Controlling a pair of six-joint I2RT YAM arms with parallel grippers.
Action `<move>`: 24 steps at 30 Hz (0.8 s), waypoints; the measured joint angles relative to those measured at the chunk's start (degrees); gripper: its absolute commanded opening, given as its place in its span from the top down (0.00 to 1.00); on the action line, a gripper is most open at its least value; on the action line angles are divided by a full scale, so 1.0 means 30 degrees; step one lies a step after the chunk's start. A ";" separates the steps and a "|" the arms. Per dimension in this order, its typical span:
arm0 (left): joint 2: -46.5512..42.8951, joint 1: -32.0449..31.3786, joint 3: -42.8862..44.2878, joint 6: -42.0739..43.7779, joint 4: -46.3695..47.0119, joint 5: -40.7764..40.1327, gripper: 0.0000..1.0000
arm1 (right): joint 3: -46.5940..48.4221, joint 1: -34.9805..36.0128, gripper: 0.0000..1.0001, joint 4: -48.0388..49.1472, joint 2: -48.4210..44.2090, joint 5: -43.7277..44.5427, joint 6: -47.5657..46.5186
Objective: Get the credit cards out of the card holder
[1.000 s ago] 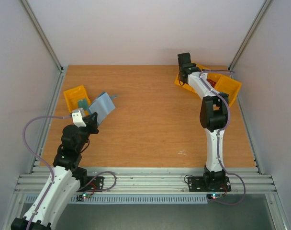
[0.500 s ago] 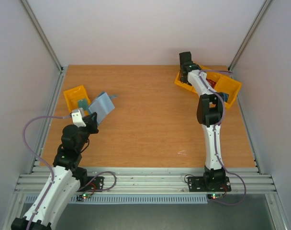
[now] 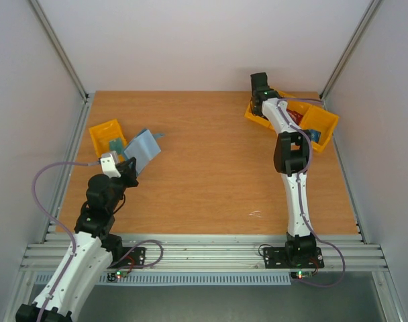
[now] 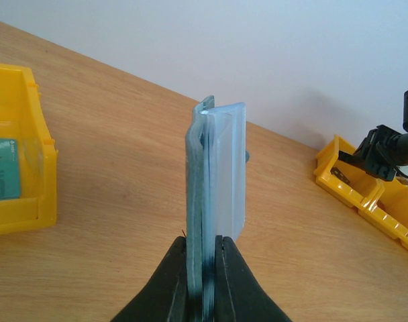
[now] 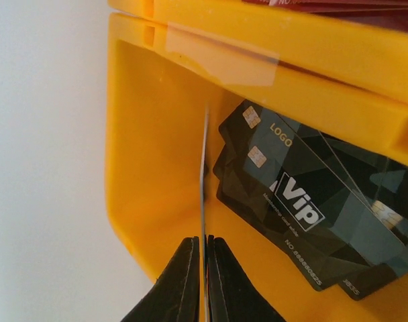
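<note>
Right gripper (image 5: 205, 247) pinches one credit card (image 5: 205, 161) edge-on inside a yellow bin (image 5: 143, 147), desk's far right corner, beside three black cards (image 5: 291, 201) (overlapping). Left gripper (image 4: 204, 248) clamps the one card holder (image 4: 221, 168) upright, toward the far left corner.

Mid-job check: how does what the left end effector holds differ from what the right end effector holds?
The left end effector pinches the card holder, which is thick, layered and pale blue. The right end effector pinches a single card, thin as a line, colour unclear. The card holder stands over the bare table, while the card is over a yellow bin holding black cards. Both are gripped edge-on to their wrist cameras.
</note>
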 measured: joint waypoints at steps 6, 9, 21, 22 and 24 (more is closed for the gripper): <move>0.0124 0.0000 0.0000 0.0000 0.0007 -0.0007 1.00 | 0.0816 -0.0255 0.77 0.0036 0.0903 -0.0561 -0.0051; 0.0131 0.0000 0.0000 0.0000 0.0007 -0.0015 1.00 | 0.0816 -0.0328 0.73 -0.0007 0.0962 -0.0874 -0.0051; 0.0226 0.0000 0.0000 0.0000 0.0015 -0.0007 1.00 | 0.0838 -0.0379 0.66 0.0568 0.0780 -0.2528 -0.1668; 0.0226 0.0000 0.0000 0.0000 0.0015 0.0000 1.00 | 0.0838 -0.0379 0.66 0.0743 0.0641 -0.2659 -0.2361; 0.0226 0.0000 0.0000 0.0000 0.0022 0.0015 1.00 | 0.0838 -0.0291 0.66 0.1129 0.0197 -0.2987 -0.3774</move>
